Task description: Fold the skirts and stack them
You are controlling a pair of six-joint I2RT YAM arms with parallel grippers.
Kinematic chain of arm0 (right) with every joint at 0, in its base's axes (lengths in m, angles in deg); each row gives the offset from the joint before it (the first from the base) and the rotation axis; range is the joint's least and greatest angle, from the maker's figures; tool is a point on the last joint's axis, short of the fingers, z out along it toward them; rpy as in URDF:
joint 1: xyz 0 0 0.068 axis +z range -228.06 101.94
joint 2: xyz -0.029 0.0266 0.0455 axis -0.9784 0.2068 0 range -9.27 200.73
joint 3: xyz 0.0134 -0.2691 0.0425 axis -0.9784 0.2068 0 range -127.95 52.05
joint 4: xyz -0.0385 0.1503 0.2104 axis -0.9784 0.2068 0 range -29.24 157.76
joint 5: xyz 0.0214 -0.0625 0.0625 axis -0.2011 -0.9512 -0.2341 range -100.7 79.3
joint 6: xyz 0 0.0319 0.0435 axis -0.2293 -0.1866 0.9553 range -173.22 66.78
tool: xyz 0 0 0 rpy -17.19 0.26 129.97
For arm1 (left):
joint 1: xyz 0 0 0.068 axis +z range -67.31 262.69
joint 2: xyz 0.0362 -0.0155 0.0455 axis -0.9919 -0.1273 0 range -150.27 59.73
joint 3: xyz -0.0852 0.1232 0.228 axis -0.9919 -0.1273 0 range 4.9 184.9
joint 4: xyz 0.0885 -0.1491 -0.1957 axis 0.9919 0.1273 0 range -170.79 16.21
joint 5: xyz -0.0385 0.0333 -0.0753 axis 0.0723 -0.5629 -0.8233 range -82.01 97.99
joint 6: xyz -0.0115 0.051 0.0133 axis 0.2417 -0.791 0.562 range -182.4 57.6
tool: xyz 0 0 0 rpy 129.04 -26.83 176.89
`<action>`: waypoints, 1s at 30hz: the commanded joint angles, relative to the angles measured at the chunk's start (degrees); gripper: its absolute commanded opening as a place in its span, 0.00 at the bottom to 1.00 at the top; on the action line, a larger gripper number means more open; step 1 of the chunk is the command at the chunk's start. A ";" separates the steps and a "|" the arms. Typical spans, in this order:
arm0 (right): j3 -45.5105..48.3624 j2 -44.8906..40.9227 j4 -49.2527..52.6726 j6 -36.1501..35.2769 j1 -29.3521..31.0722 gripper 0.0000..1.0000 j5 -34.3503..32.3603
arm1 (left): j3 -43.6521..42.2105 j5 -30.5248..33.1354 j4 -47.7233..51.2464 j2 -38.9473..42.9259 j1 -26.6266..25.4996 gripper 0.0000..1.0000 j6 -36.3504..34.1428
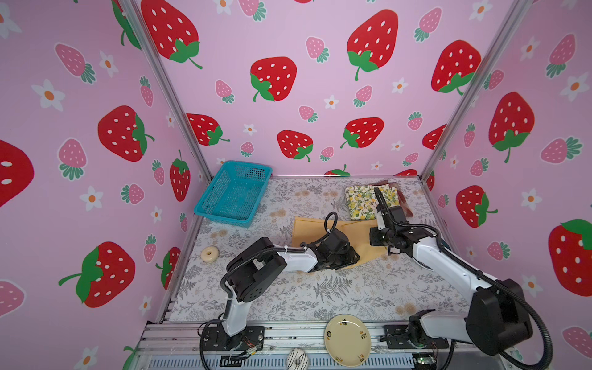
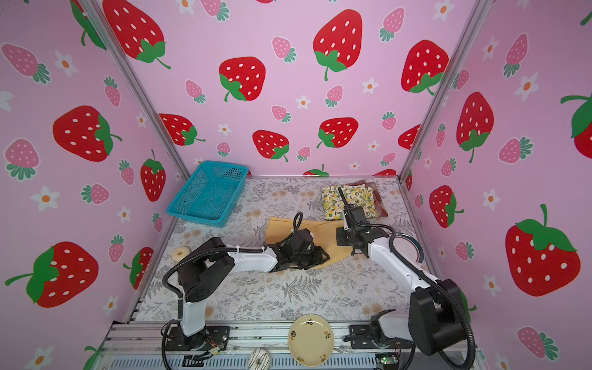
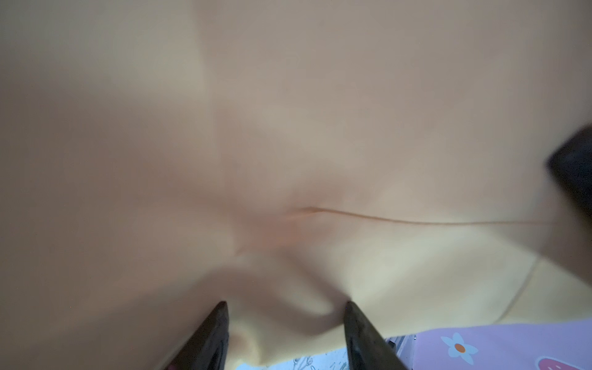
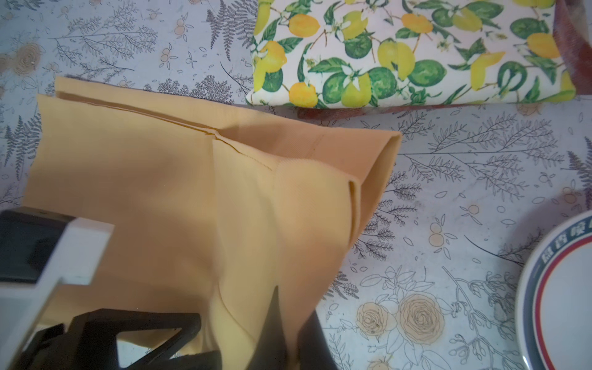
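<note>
The mustard-yellow skirt [image 1: 312, 229] [image 2: 282, 229] lies partly folded mid-table. My left gripper [image 1: 347, 256] [image 3: 285, 304] is at its near edge. Its jaws stand apart, and loose yellow cloth [image 3: 288, 128] drapes over and between them. My right gripper [image 1: 389, 253] [image 4: 293, 304] is shut on the skirt's right corner [image 4: 160, 192], with cloth pinched between its fingers. At the back right the folded lemon-print skirt [image 1: 362, 200] [image 2: 333, 201] [image 4: 400, 48] rests on the folded plaid skirt [image 1: 405, 201] [image 4: 573, 64], which shows only at its edges.
A blue mesh basket [image 1: 205, 205] leans at the back left. A beige donut [image 1: 209, 254] lies near the left wall. A cream plate [image 1: 347, 342] and a striped donut [image 1: 298, 358] sit on the front rail. A red-and-blue-rimmed plate [image 4: 560, 288] [image 2: 410, 246] lies under the right arm.
</note>
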 commanded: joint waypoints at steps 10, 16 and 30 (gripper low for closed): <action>-5.17 0.44 3.70 -1.29 -0.23 0.00 -1.42 | 11.28 -4.25 -2.47 -7.29 -1.68 0.58 3.19; -6.62 0.63 4.77 -1.95 -0.41 0.00 -3.74 | 9.47 -5.72 -0.45 -1.77 1.28 0.58 -0.23; -8.48 2.26 4.65 -1.86 -0.41 0.00 -3.74 | -1.48 -2.24 19.88 14.10 14.04 0.59 -17.74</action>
